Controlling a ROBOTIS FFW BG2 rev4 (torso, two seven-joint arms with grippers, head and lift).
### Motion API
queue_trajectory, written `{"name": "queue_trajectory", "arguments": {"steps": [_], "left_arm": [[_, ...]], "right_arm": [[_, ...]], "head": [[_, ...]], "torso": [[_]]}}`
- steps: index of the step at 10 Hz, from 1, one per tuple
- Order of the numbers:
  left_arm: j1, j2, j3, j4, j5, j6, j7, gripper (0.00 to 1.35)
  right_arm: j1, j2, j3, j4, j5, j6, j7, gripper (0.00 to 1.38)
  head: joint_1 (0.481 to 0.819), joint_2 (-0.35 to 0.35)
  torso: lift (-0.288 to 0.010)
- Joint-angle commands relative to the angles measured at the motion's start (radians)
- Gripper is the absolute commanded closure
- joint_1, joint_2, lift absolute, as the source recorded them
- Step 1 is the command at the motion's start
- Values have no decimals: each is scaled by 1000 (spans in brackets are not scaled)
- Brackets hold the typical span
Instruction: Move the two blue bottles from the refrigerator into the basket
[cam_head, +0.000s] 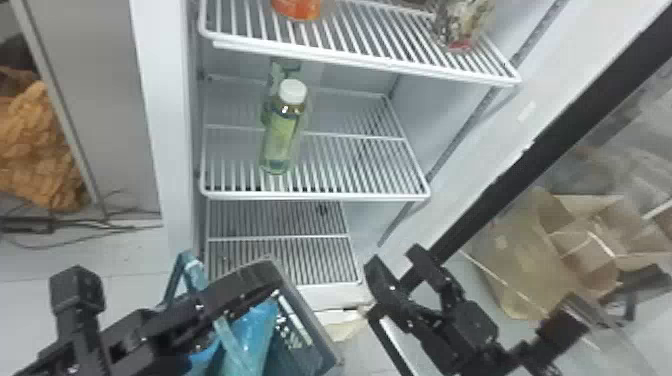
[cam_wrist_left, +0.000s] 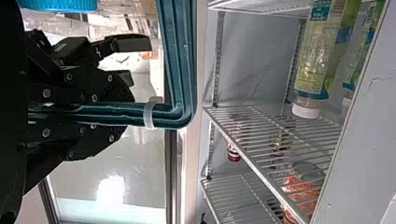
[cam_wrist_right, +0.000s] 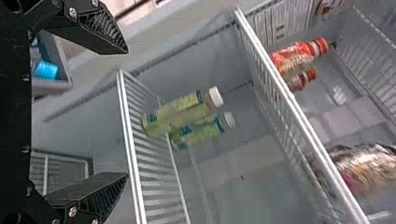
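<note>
1. The basket (cam_head: 312, 320) has stiff dark walls pierced by slots; smooth, glossy blue bottles (cam_head: 252, 340) lie inside, their exact number partly hidden.
2. The left end effector (cam_head: 202, 302) is pinched narrow around the basket's ribbed teal plastic handle (cam_wrist_left: 180, 56), which bends at a rounded corner.
3. The right end effector (cam_head: 394, 261) is spread wide and empty, near the refrigerator's lower right side.
4. Two rounded clear bottles with green labels (cam_head: 281, 137) and white caps stand one behind the other on the white wire middle shelf (cam_head: 350, 165), the nearer close to its front edge, left half.
5. The upper shelf (cam_head: 360, 30) overhangs the middle one's back; it carries an orange-red container (cam_head: 297, 7) on the left and a crinkled, shiny bag (cam_head: 462, 27) near its right edge.
6. The black-edged door (cam_head: 520, 175) flanks the opening on the right, with brown cardboard (cam_head: 540, 260) beyond; crumpled orange-brown material (cam_head: 37, 150) lies left.
</note>
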Motion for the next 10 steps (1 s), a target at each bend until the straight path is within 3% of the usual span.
{"name": "queue_trajectory", "arguments": {"steps": [1,5,8,10], "left_arm": [[4,1,0,0,-3,2,0,1197],[9,6,0,0,-5,4,2,1197],[11,9,4,0,-5,4,2,1197],[14,9,10,0,-5,4,2,1197]], "right_arm": [[42,23,-36,2,42,-75,0,139],[137,63,-110,-72,122,-102,-8,140],[201,110,-166,-126,152,-114,-19,140],[245,110,-198,-155,170,-119,-20,140]], "head": [[695,-350],[695,-350],[695,-350],[695,-350]], "torso": [[-216],[-216],[-216],[-216]]}}
